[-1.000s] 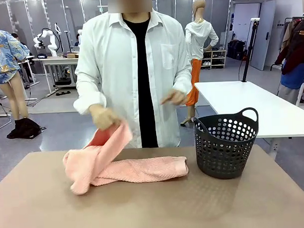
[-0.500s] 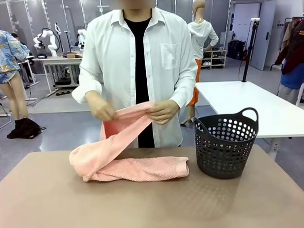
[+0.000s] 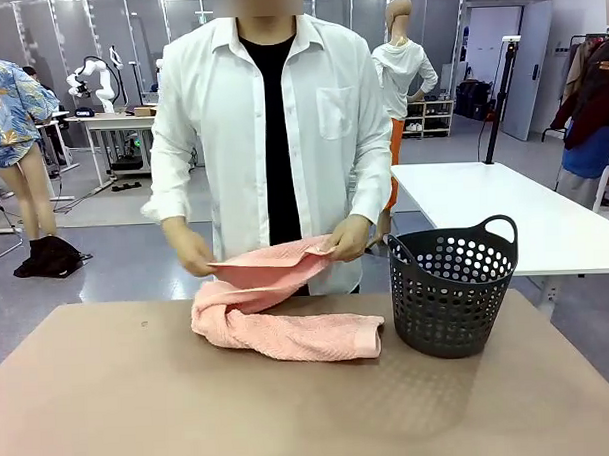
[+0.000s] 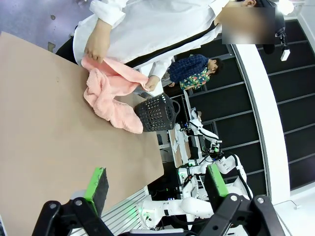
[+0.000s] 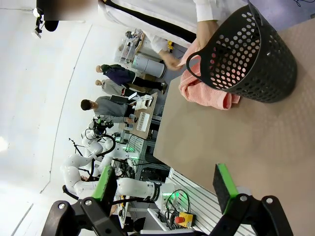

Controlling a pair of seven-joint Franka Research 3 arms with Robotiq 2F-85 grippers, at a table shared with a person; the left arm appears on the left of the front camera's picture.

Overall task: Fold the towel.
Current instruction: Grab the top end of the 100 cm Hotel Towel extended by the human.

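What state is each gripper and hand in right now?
Left gripper: open, empty.
Right gripper: open, empty.
Person's hand near the black plastic basket: holding the pale salmon-pink terry towel.
Other hand: holding the same towel.

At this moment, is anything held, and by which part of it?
The person's hands hold the towel by its raised upper edge; the left gripper and right gripper hold nothing.

Holds the left gripper (image 4: 155,183) raised and well back from the work, jaws spread wide, green pads (image 4: 98,184) facing each other. Holds the right gripper (image 5: 165,187) the same way, jaws spread wide. Across the table, pinches the towel (image 3: 288,334) at its lifted edge: hand at picture left (image 3: 190,254) lower, hand at picture right (image 3: 350,236) slightly higher, both forearms bent inward at waist height.
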